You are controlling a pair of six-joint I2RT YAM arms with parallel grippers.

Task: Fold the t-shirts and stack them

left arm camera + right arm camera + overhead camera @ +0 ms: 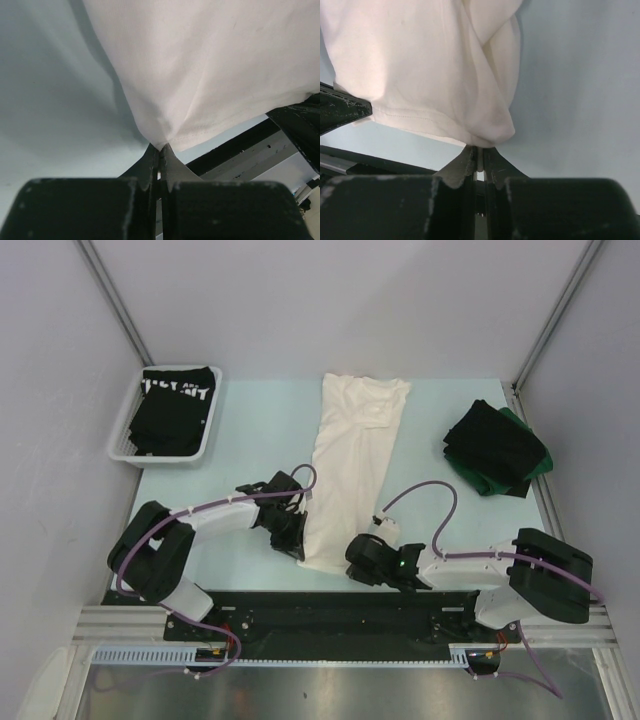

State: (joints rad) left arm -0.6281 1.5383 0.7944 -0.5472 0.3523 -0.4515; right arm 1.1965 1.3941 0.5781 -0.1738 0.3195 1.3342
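A white t-shirt (352, 458) lies folded into a long strip down the middle of the table, its plain side up. My left gripper (296, 543) is shut on the hem's near left corner (161, 141). My right gripper (352, 562) is shut on the hem's near right corner (487, 140). Folded black and dark green t-shirts (497, 450) are stacked at the right. A black t-shirt with white lettering (172, 406) lies in the basket.
A white mesh basket (205, 440) stands at the back left corner. The table's near edge with a black rail (330, 612) runs just in front of both grippers. Grey walls close in the table on the left, right and back.
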